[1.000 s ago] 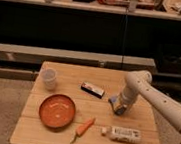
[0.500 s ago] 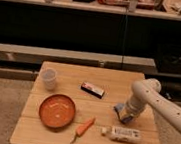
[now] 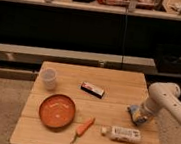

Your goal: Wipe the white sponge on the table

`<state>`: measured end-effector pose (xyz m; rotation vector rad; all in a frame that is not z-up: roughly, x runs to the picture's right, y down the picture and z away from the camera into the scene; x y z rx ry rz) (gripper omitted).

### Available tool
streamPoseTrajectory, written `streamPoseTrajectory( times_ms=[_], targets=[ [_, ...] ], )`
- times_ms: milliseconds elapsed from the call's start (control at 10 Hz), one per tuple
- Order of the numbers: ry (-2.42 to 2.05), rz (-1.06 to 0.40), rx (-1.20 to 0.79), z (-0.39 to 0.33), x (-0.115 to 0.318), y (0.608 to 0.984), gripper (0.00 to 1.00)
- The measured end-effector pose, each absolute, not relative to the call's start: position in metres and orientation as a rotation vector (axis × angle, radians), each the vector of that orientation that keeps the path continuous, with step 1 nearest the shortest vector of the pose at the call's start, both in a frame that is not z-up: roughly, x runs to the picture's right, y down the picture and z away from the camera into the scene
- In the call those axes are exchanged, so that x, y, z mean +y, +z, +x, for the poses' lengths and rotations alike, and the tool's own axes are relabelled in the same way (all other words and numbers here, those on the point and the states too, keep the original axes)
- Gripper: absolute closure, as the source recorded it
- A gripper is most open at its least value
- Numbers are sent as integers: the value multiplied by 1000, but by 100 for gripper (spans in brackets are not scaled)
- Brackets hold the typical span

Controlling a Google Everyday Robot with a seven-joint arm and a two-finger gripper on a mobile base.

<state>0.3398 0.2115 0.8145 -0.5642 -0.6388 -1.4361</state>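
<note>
The white sponge, a small pale whitish-blue block with a yellowish side, lies against the light wooden table near its right edge. My gripper comes down from the white arm at the right and is part open around the sponge, pressing it onto the planks. The gripper's body hides part of the sponge.
A white cup stands at the back left. A flat black-and-white bar lies at mid-table. An orange plate and a carrot are at the front. A long white labelled bottle lies just in front of the gripper.
The gripper and the sponge have slid to the right across the table, from near the middle toward the right edge.
</note>
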Motion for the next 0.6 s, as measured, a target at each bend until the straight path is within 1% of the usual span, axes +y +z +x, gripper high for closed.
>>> streamPoseTrajectory(
  times_ms=[500,600],
  targets=[
    [-1389,-553,-600,340,148,846,68],
    [-1388,-554,-605,336,142,852,68]
  ],
)
